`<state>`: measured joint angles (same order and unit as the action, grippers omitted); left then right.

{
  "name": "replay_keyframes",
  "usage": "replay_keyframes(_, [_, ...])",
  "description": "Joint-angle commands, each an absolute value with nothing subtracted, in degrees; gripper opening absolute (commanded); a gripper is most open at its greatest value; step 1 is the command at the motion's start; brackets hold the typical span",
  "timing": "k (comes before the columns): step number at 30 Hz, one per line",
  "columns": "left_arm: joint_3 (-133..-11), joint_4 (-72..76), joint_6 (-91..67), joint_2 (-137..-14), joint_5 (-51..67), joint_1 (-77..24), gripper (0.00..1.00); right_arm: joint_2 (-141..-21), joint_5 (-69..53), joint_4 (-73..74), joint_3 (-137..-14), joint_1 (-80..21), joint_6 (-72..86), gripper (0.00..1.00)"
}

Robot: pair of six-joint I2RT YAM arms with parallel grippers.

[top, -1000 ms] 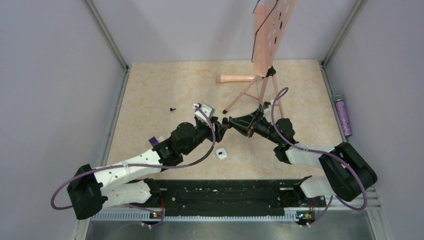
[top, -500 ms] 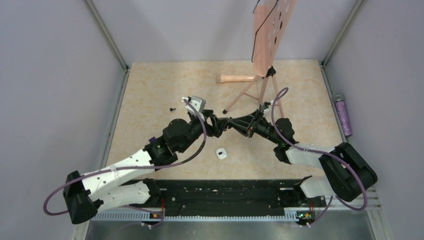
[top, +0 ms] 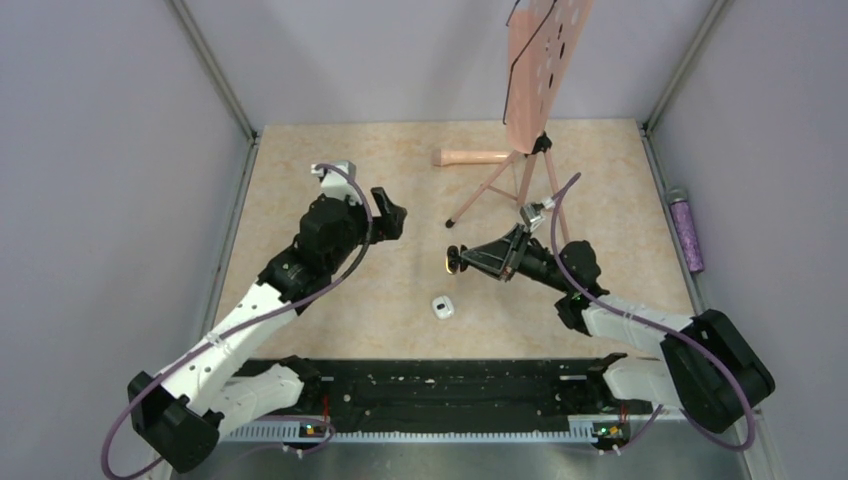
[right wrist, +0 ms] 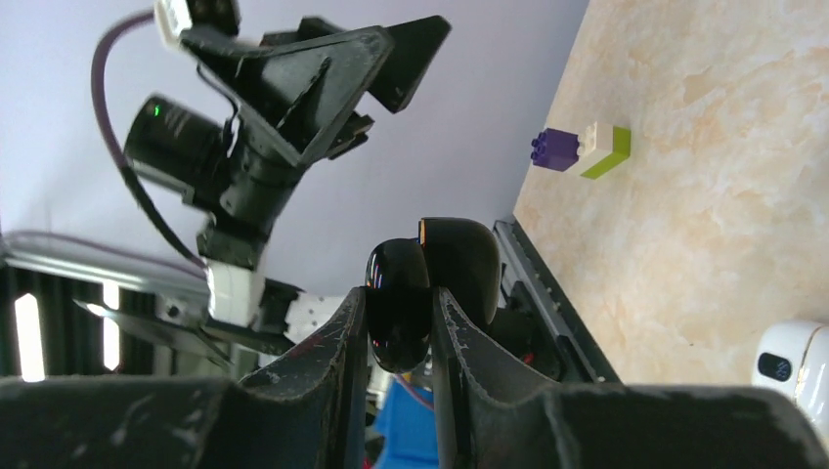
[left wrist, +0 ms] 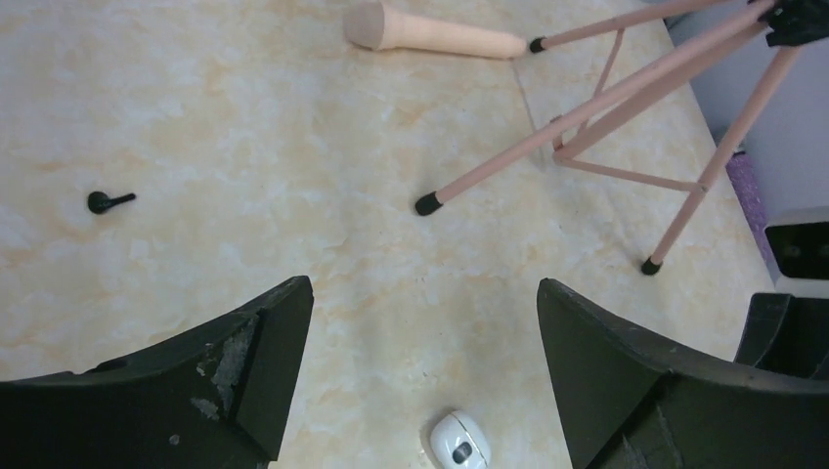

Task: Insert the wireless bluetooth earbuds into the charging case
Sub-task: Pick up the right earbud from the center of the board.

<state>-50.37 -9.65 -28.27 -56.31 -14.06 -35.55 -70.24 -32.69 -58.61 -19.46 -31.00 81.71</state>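
One earbud lies on the table left of the left gripper, fingers wide apart, stem running left-right, that arm nearer; right gripper is clamped on the black case.

pink stand, poss. handle, purple-lime block

Marbled table with black earbud, white oval piece, pink tripod.
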Motion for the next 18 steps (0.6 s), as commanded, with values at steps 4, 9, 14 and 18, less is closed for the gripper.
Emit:
replay_keyframes(4, [-57.3,-16.5,-30.5,-59.9,8.6,-33.5,0.74,-61.1,-39.3,-48.2,-22.3,-31.5,63.6,0.0])
replay_keyframes(9, [-55.9,-15.4,-35.1,-61.0,17.0,-34.3,0.61,-59.0,-39.5,-41.2,-24.2,-31.4,58.5,0.0])
replay_keyframes(14, [-53.2,-13.9,-35.5,-58.9,16.8,-34.7,0.58,-59.7,-38.8,-43.3,-23.5,-31.5,59.2,0.0])
replay_keyframes(18, [-52.7,-14.0,-35.6,-58.6,15.1,-34.8,0.57,-60.6,-38.9,-45.0,-23.4,-31.4,60.4,0.0])
